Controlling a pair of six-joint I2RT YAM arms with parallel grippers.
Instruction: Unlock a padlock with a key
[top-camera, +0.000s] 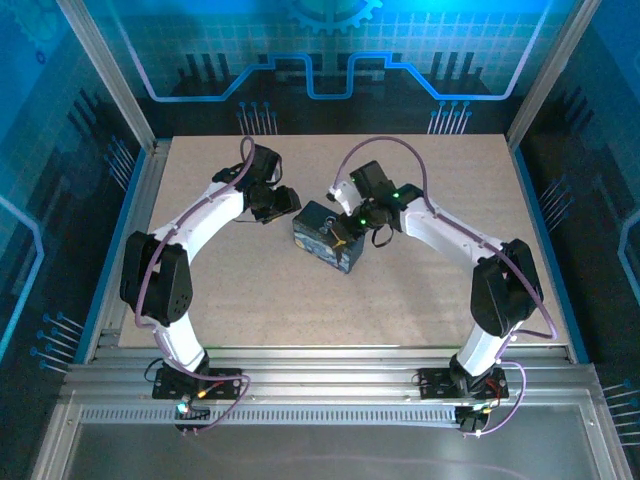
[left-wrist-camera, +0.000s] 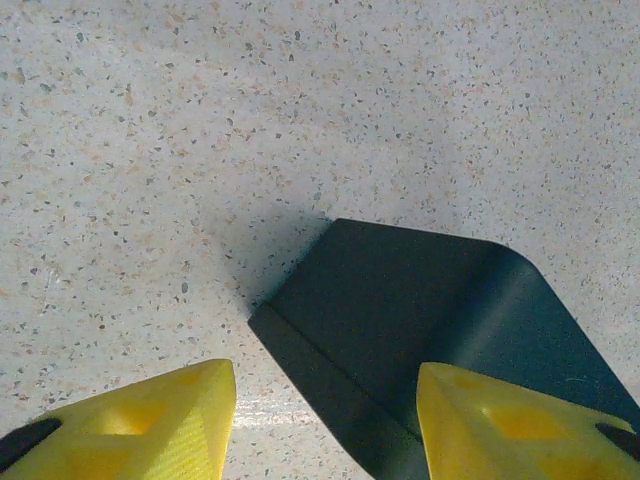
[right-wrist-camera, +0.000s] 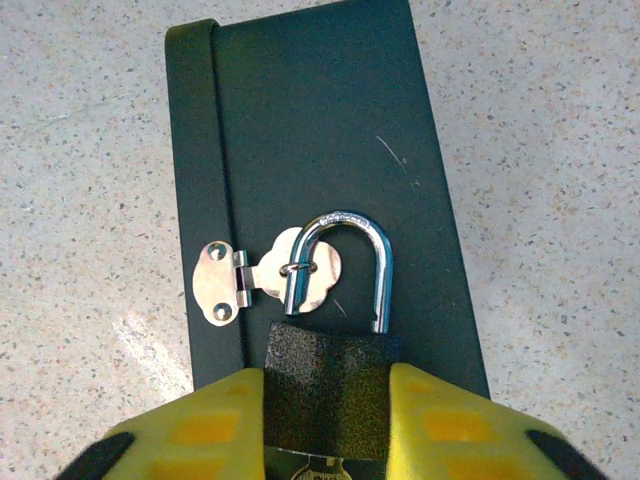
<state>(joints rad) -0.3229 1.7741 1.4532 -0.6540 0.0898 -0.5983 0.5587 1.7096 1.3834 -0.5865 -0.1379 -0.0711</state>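
Observation:
The padlock (right-wrist-camera: 322, 350) has a black textured body and a silver shackle (right-wrist-camera: 352, 225). My right gripper (right-wrist-camera: 325, 374) is shut on the body, one yellow finger on each side. The shackle's left leg passes through the ring of the silver hasp (right-wrist-camera: 225, 282) on the dark box (right-wrist-camera: 320, 120) and ends just above the body. A brass-coloured piece (right-wrist-camera: 336, 468) peeks out under the body; I cannot tell what it is. From above, the right gripper (top-camera: 347, 232) is on the box (top-camera: 318, 238). My left gripper (left-wrist-camera: 322, 370) is open, in the air just left of the box (left-wrist-camera: 420, 300).
The box lies near the middle of the speckled tabletop (top-camera: 250, 300), between both arms. Metal frame rails (top-camera: 320, 385) run along the near edge and the sides. Open table lies in front of the box and behind it.

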